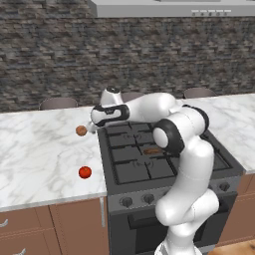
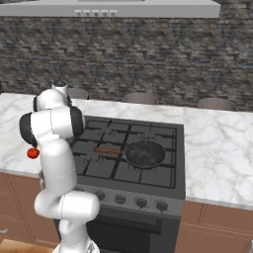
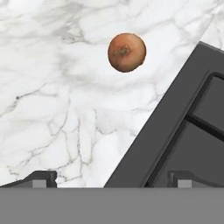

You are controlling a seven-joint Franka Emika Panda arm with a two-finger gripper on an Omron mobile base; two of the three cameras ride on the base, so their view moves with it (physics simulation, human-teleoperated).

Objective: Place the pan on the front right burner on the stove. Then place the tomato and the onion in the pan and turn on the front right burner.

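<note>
Shallow black frying pan (image 2: pixel 144 153) with brown wooden handle already sitting on the front right burner of the black gas stove (image 2: pixel 163 129). Hovering released, jaws wide and holding nothing, two-finger gripper (image 1: pixel 91 128) just beside the brownish-orange onion ball (image 3: pixel 127 52) on the white marble worktop (image 1: pixel 35 149). Glossy red tomato ball (image 1: pixel 85 172) lying nearer the worktop's front edge. Remaining, by the look of it: both balls into the pan, burner on.

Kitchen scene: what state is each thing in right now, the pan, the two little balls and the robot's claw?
pan: sitting on the stove's front right burner, empty.
onion: loose on the marble counter, beside the stove.
tomato: loose on the same counter, nearer the front edge.
gripper: open, empty, above the counter short of the onion.
</note>
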